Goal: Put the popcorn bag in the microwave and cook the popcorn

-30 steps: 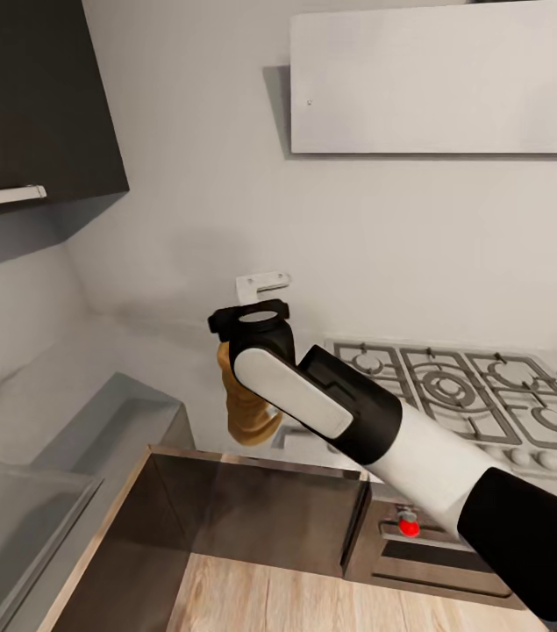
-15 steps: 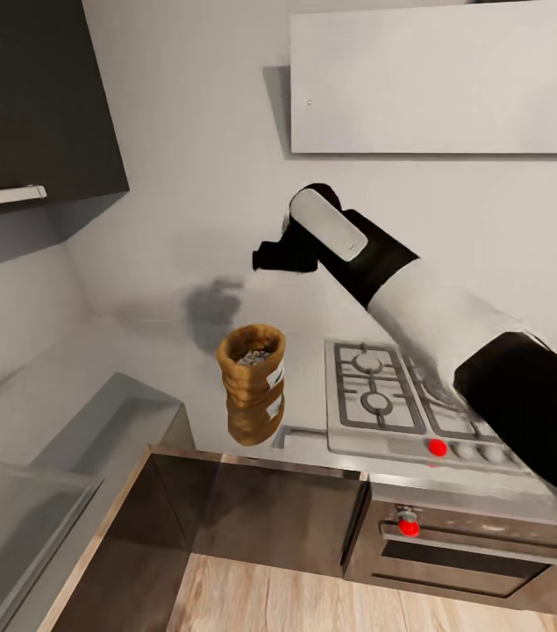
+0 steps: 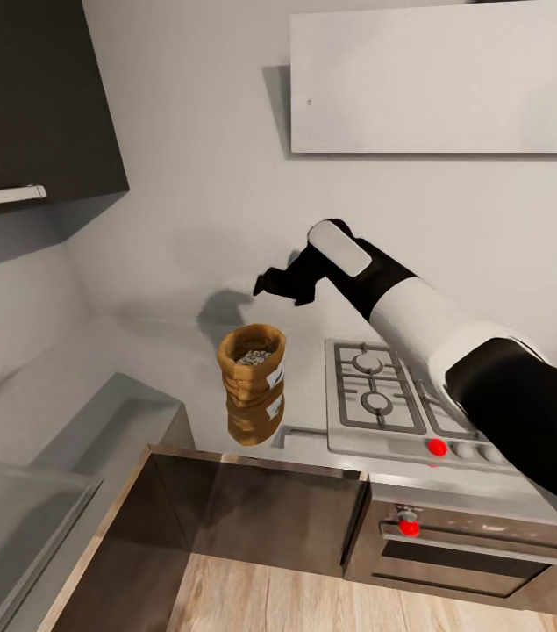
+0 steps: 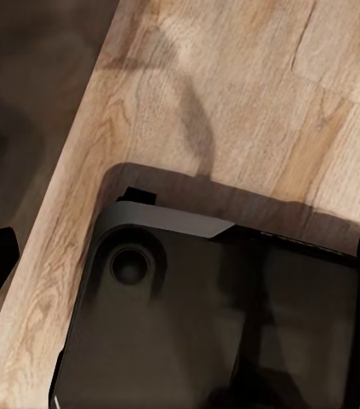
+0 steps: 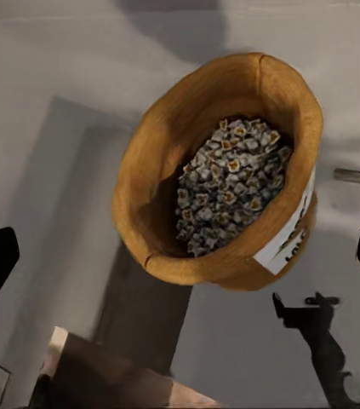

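So the tan-brown crumpled paper popcorn bag [image 3: 251, 384] stands upright on the grey stone table [image 3: 111, 369], just beside the steel gas hob [image 3: 401, 399], mouth wide open and full of small pale kernels [image 5: 226, 183]. The right arm's black pincer [image 3: 276, 283] hangs above it and a touch toward the hob side, fingers spread apart, holding nothing. From the wrist camera the bag's long axis points nearly straight up at the pincer, so I'd guess the next move is a straight drop down. The right arm is the one near the bag; the left pincer [image 4: 180, 256] is spread open over the wood floor [image 4: 231, 94].
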`<state>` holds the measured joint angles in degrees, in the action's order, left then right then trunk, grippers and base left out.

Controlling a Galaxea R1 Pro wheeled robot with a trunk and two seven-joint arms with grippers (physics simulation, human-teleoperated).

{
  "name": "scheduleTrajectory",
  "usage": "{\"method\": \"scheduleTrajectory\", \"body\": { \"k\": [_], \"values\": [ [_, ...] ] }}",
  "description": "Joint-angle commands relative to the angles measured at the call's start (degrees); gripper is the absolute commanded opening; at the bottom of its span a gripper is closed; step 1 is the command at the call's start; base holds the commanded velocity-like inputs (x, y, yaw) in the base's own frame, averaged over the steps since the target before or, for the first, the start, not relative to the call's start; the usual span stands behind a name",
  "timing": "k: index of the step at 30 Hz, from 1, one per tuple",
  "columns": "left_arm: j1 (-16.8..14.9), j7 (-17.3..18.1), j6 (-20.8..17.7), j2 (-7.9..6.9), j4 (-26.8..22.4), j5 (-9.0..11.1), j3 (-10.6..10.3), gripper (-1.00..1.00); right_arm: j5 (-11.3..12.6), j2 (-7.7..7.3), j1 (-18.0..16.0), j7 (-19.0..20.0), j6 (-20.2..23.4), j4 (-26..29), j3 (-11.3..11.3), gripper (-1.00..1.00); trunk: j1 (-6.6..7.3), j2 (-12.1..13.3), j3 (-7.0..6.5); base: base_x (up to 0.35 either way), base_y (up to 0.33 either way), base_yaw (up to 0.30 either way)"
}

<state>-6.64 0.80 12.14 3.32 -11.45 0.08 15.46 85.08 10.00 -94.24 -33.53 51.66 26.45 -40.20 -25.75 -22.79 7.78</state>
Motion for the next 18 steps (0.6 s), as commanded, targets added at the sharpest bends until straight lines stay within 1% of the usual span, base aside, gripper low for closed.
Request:
{"method": "scheduleTrajectory", "body": {
  "k": [1, 3, 6, 8, 13, 16, 17, 18],
  "values": [
    [-0.04, 0.08, 0.17, 0.02, 0.02, 0.01, 0.24, 1.00, 0.46, 0.00, 0.21, -0.50, -0.36, -0.44, 0.38, 1.00, -0.03, -0.13, 0.12, 0.000, 0.000, 0.000],
    [-0.06, 0.08, 0.17, 0.01, 0.02, 0.01, 0.26, 1.00, 0.30, 0.00, 0.71, -0.75, -1.16, -0.97, 1.04, 1.00, -0.03, -0.13, 0.12, 0.000, 0.000, 0.000],
    [-0.08, 0.08, 0.17, 0.00, 0.02, 0.01, 0.27, 1.00, 0.12, 0.00, 1.80, -1.10, -3.25, -1.21, 1.27, 1.00, -0.03, -0.13, 0.12, 0.000, 0.000, 0.000],
    [-0.09, 0.08, 0.17, -0.03, 0.03, 0.01, 0.27, 1.00, 0.04, 0.00, 2.58, -1.79, -5.52, -1.86, 1.27, 1.00, -0.03, -0.13, 0.12, 0.000, 0.000, 0.000],
    [-0.12, 0.08, 0.17, 0.02, 0.02, 0.01, 0.21, 1.00, 0.00, 0.00, 2.99, -2.89, -10.68, -3.64, 1.11, 1.00, -0.03, -0.13, 0.12, 0.000, 0.000, 0.000],
    [-0.09, 0.08, 0.17, 0.02, 0.02, 0.01, 0.20, 1.00, 0.02, 0.00, 3.92, -3.86, -11.92, -3.80, 1.07, 1.00, -0.03, -0.13, 0.12, 0.000, 0.000, 0.000],
    [-0.09, 0.08, 0.17, 0.02, 0.02, 0.01, 0.19, 1.00, 0.02, 0.00, 5.18, -4.10, -12.20, -3.78, 1.03, 1.00, -0.03, -0.13, 0.12, 0.000, 0.000, 0.000],
    [-0.07, 0.08, 0.17, 0.02, 0.02, 0.01, 0.19, 1.00, 0.01, 0.00, 5.68, -4.16, -12.33, -3.78, 1.02, 1.00, -0.03, -0.13, 0.12, 0.000, 0.000, 0.000]
  ]
}}
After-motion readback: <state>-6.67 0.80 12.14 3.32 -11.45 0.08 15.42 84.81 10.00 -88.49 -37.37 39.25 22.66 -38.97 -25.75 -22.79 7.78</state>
